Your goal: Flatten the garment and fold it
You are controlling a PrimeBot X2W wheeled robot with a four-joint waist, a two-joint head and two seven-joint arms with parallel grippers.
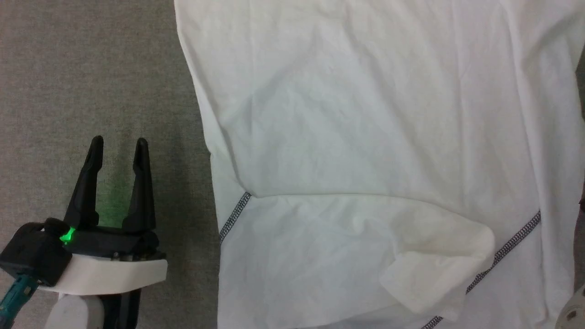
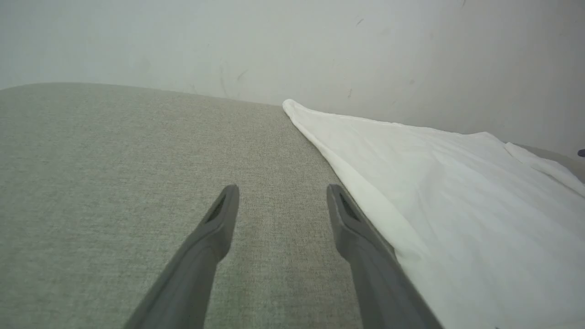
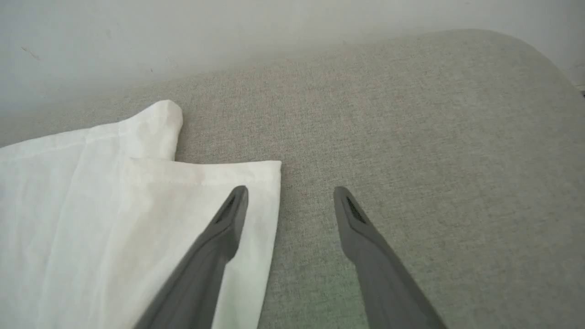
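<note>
The garment (image 1: pixel 365 137), white with dark zigzag stitching, lies spread on the grey fabric surface (image 1: pixel 91 91), with a sleeve folded across its lower part. My left gripper (image 1: pixel 119 146) stands open over bare surface just left of the garment's side edge, holding nothing. In the left wrist view the garment (image 2: pixel 457 205) runs along the right of my open left gripper (image 2: pixel 282 194). In the right wrist view my right gripper (image 3: pixel 290 194) is open above the garment's hemmed edge (image 3: pixel 137 205), one finger over the cloth and one over bare surface.
A pale wall (image 2: pixel 292 41) rises behind the far edge of the grey surface (image 2: pixel 114 160). Bare grey surface (image 3: pixel 434 160) stretches to the right of the garment in the right wrist view. A pale gripper housing (image 1: pixel 573 313) peeks in at the head view's lower right corner.
</note>
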